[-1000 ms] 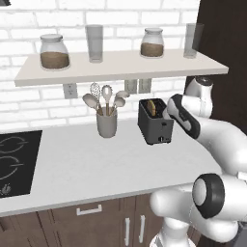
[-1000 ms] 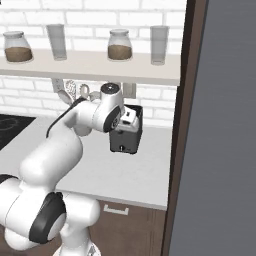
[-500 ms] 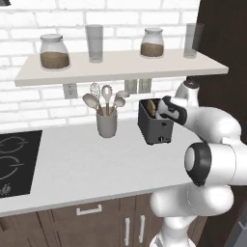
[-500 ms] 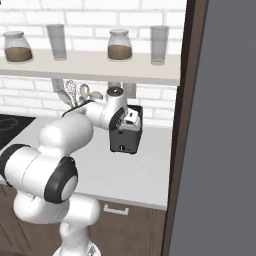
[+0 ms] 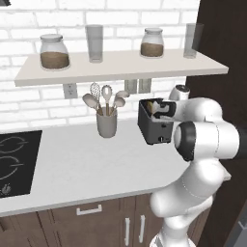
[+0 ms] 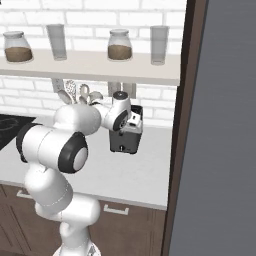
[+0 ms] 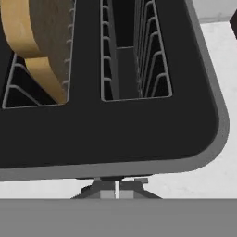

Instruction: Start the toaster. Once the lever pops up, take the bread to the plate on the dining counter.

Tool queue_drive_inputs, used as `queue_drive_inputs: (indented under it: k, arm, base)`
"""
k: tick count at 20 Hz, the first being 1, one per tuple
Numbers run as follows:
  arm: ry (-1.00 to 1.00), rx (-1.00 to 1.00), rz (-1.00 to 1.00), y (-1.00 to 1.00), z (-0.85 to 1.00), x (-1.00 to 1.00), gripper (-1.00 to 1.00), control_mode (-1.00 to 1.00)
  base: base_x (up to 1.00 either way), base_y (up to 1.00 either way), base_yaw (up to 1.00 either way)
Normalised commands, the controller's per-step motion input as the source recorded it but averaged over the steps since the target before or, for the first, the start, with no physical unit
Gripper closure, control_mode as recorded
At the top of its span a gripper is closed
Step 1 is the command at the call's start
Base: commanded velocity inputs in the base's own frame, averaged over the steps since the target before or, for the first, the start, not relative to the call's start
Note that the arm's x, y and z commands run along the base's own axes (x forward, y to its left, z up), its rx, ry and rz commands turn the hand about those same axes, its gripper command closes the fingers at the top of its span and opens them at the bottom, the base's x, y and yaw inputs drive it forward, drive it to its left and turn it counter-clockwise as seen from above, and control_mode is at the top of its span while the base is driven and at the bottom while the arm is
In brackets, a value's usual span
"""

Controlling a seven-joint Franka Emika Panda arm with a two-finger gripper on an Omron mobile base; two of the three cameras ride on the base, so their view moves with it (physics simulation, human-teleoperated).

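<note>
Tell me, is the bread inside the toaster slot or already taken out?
Inside. In the hand view the bread stands in one slot of the toaster; the other slot is empty.

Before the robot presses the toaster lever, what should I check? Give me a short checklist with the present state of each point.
1. The bread sits in a slot of the toaster: ok, it stands in one slot in the hand view; the slot beside it holds nothing.
2. The claw is shut for pushing: ok, the tips stand together.
3. The claw is in front of the toaster's end: ok, the tips reach down below the rim in the hand view.
4. The claw is lined up with the lever: cannot tell, the rim hides the lever.
5. The lever is not yet down: cannot tell.
6. The utensil cup stands apart from the toaster: ok.
</note>
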Motion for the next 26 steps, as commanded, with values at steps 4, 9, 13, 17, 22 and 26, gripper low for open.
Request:
queue_drive_inputs:
  k: [4,9,13,17,22,26]
  arm:
    - [0.0,0.0,0.0,0.0,-0.21,0.4,1.0,-1.0]
    - [0.0,0.0,0.0,0.0,-0.23,0.22,1.0,-1.0]
    - [0.0,0.0,0.0,0.22,-0.47,-0.17,1.0,-1.0]
    - [0.0,0.0,0.0,0.48,-0.72,-0.38,1.0,-1.0]
    - [-0.05,0.0,0.0,0.59,-0.83,-0.49,1.0,-1.0]
    - [-0.08,0.0,0.0,0.31,-0.81,-0.17,1.0,-1.0]
  base:
    - [0.0,0.0,0.0]
    - [0.0,0.0,0.0]
    - [0.0,0.0,0.0]
    - [0.0,0.0,0.0]
    - [0.0,0.0,0.0]
    - [0.0,0.0,0.0]
